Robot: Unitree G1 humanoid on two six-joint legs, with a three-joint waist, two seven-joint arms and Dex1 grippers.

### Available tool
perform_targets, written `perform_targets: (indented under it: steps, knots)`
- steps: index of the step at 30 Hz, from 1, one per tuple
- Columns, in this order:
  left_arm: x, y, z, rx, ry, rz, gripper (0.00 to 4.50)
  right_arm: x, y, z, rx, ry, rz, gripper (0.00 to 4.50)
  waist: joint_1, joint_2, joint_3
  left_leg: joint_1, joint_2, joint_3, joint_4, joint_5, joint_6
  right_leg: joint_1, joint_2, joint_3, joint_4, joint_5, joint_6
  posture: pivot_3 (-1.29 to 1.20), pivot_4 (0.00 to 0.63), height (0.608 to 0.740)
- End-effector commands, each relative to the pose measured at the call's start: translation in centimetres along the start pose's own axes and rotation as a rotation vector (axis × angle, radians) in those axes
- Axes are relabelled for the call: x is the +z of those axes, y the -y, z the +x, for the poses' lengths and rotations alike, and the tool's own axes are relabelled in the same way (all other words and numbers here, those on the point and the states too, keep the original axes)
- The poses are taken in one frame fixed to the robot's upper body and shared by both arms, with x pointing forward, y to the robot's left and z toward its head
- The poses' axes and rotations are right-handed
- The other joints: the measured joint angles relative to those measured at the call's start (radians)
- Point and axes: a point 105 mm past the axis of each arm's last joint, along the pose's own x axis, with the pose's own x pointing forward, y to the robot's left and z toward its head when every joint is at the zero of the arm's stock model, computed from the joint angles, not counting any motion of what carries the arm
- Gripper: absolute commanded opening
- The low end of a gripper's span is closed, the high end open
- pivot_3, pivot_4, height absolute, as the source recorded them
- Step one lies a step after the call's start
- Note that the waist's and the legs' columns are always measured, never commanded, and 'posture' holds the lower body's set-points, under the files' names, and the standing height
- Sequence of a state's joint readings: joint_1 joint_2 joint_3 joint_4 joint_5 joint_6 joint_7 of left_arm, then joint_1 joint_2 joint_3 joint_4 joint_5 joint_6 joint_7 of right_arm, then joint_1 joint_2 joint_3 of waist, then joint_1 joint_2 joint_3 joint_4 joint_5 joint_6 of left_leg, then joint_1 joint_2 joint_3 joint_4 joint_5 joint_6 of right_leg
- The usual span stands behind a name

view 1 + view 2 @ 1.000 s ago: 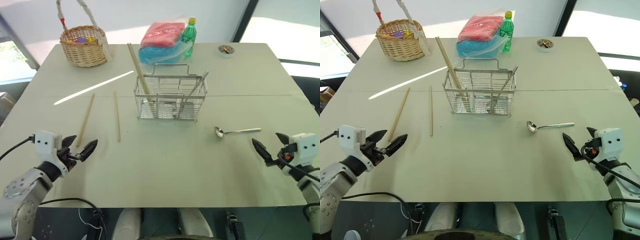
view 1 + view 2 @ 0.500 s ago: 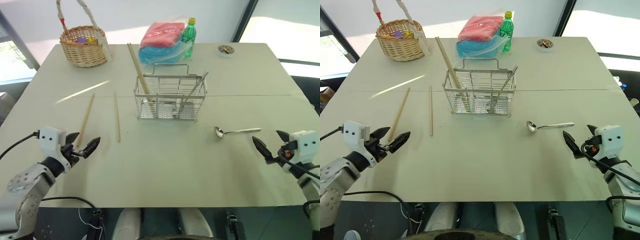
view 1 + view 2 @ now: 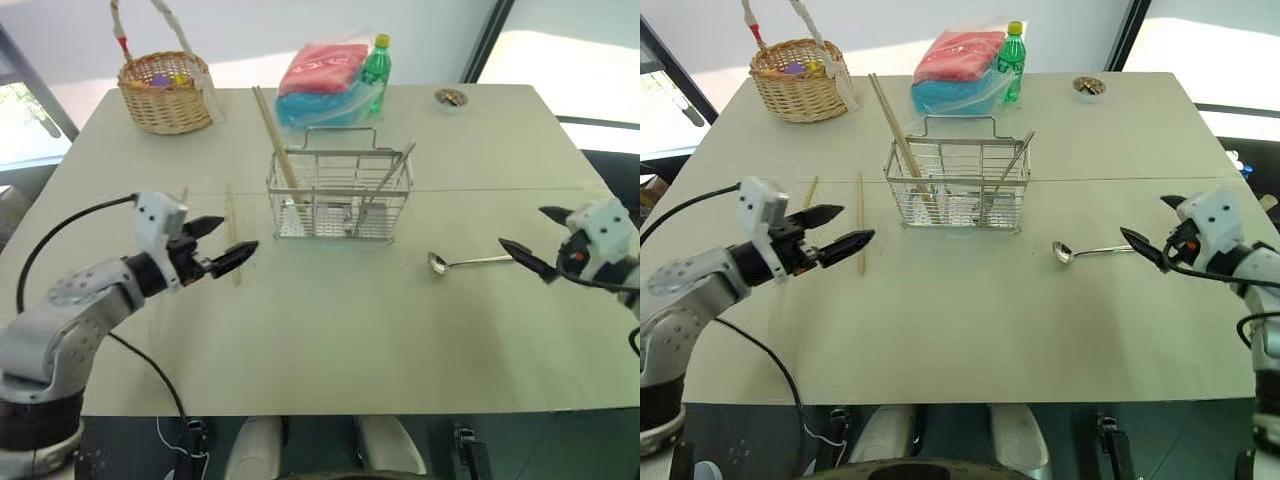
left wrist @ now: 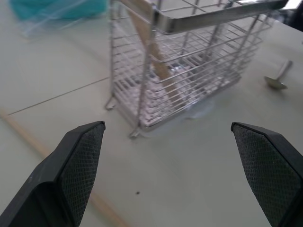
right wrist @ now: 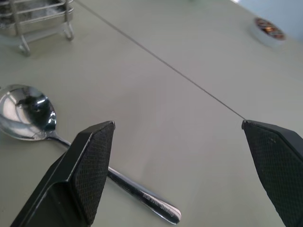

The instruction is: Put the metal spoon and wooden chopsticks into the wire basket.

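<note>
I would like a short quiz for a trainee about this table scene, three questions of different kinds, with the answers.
1. True or false: the spoon already lies inside the wire basket.
2. Which gripper is nearer to the spoon? A) left gripper B) right gripper
3. Fill in: two loose chopsticks lie on the table on the robot's ____ side of the wire basket.

Key
1. False: it lies on the table, on the robot's right of the basket.
2. B: the open right gripper is at the end of the spoon's handle.
3. Left: near the open left gripper. Other chopsticks already stand in the basket.
</note>
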State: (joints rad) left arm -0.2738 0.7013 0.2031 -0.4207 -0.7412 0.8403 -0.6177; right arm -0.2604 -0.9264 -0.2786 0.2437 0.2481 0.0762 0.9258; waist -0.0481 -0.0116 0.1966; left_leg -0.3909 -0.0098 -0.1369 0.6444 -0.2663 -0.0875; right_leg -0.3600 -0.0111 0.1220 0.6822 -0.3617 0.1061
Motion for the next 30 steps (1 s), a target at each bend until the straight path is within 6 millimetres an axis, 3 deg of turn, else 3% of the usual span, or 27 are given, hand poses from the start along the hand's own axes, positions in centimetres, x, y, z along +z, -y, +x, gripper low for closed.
perform_targets:
  steps: [1,9,14,30]
  knots:
    - [1.3,1.0,1.1,-0.115,0.006,0.037,4.50,0.8,0.3,0.6,0.136,-0.018,-0.095,4.44,0.001,0.000,0.001,0.000,0.000,0.000,-0.001,0.000,0.000,0.000,0.000,0.000,0.000,0.000,0.000,0.00,0.150,0.740]
    - [2.1,4.7,3.6,-0.418,-0.037,0.114,4.50,1.1,1.0,3.4,0.365,-0.118,-0.214,4.44,-0.002,0.002,0.006,-0.003,0.000,0.001,0.000,-0.001,0.002,-0.003,-0.001,0.000,0.000,0.000,0.000,0.00,0.150,0.740]
    - [1.9,6.2,3.8,-0.539,-0.075,0.149,4.50,0.2,-0.1,3.9,0.510,-0.180,-0.228,4.44,-0.001,0.002,0.007,-0.003,0.000,0.001,-0.001,-0.001,0.002,-0.004,-0.001,0.000,0.000,0.000,0.000,0.00,0.150,0.740]
    - [2.1,5.5,4.6,-0.539,-0.076,0.204,4.50,-1.1,-3.1,5.6,0.670,-0.203,-0.196,4.44,-0.021,0.003,0.008,-0.004,0.000,0.000,0.003,-0.001,0.001,-0.004,-0.001,-0.001,0.002,0.000,0.000,0.00,0.150,0.740]
